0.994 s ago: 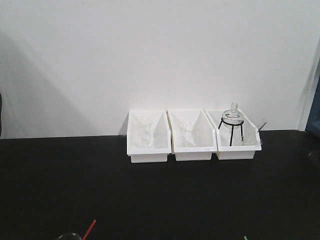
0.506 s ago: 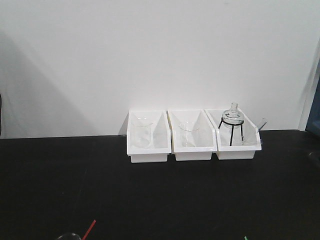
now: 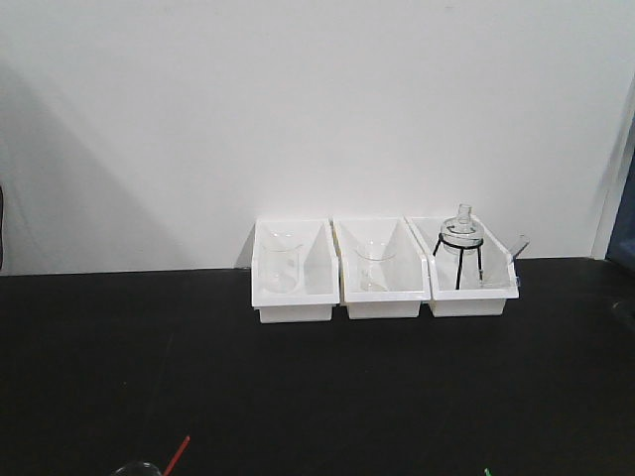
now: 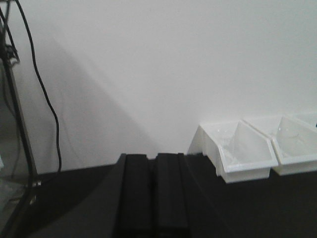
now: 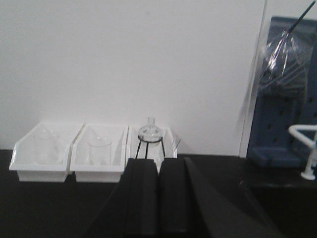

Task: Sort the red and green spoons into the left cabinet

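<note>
Nearest us, the black left gripper [image 4: 153,164] and right gripper [image 5: 158,166] each have their pads pressed together, holding nothing. Ahead, the slim red plastic spoon [image 3: 180,452] slants up-right by our left arm; only the tip of the green plastic spoon [image 3: 486,472] shows, towards the right arm. Farther stand three white plastic bins [image 3: 387,307]. We cannot see the left cabinet.

White bins [image 3: 293,297]: three; glass beakers [image 3: 282,263] in bins: two; flask [image 3: 462,230]: one; tripod [image 3: 459,266]: one; red spoon [image 3: 177,455]: one; green spoon [image 3: 486,472]: one
</note>
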You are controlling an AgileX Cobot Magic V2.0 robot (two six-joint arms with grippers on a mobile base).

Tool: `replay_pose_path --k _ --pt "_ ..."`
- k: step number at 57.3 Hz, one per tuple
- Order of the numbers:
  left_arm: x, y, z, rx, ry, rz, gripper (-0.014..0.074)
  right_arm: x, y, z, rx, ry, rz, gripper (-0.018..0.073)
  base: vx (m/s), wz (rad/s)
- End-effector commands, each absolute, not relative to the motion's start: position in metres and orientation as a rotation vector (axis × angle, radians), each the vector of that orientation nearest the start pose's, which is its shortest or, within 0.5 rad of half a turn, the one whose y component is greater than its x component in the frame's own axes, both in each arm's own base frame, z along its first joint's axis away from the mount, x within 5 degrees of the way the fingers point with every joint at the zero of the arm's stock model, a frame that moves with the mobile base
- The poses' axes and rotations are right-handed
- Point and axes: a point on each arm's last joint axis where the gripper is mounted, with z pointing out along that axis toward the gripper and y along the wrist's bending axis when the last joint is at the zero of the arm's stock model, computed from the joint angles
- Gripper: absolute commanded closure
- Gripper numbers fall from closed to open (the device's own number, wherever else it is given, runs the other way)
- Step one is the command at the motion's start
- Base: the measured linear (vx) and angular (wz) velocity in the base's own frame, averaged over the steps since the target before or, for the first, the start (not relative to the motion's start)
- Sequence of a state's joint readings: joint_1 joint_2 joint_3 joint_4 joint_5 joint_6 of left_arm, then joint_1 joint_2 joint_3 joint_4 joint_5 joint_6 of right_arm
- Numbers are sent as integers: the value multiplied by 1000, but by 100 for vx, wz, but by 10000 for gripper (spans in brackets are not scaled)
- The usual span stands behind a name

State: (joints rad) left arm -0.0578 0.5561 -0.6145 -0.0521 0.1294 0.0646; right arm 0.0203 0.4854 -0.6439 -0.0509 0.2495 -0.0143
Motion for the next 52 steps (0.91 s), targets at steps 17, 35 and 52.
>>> replay_pose_path --k 17,35,52 --pt "174 -11 350 12 1725 -92 572 136 2 371 -39 1674 -8 551 0 0" --pt "176 -11 348 13 1741 -92 306 136 3 369 -12 1690 31 323 0 0" --pt "176 -11 346 14 1761 -94 84 136 5 370 31 1683 94 197 0 0"
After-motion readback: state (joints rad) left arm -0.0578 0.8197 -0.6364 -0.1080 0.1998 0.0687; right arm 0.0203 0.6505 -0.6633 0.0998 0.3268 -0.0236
